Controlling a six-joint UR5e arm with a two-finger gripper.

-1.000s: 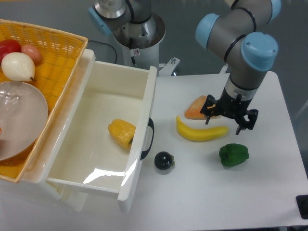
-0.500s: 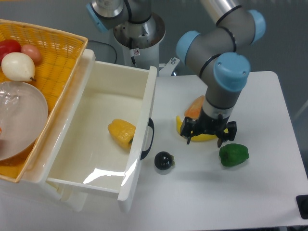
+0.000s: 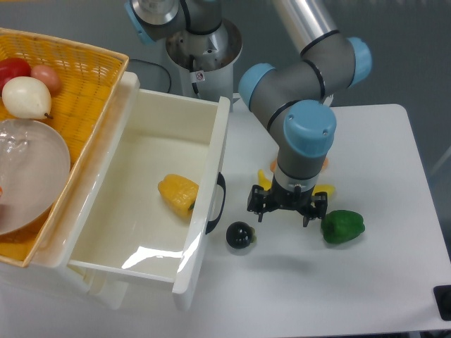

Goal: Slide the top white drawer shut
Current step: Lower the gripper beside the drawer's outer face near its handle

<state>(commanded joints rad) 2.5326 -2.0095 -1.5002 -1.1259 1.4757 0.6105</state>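
Top white drawer [image 3: 151,193]: pulled fully out at surface's left, yellow pepper [image 3: 177,193] inside. Closing not begun. Tool [image 3: 287,209]: fingers spread, nothing held (hovering right of black handle [image 3: 217,204], not touching). Push remains.

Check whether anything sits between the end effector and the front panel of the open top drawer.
Nothing visible blocks it. The table strip between the end effector and the top white drawer at its black handle is bare. The small dark fruit lies just below that line, near the panel.
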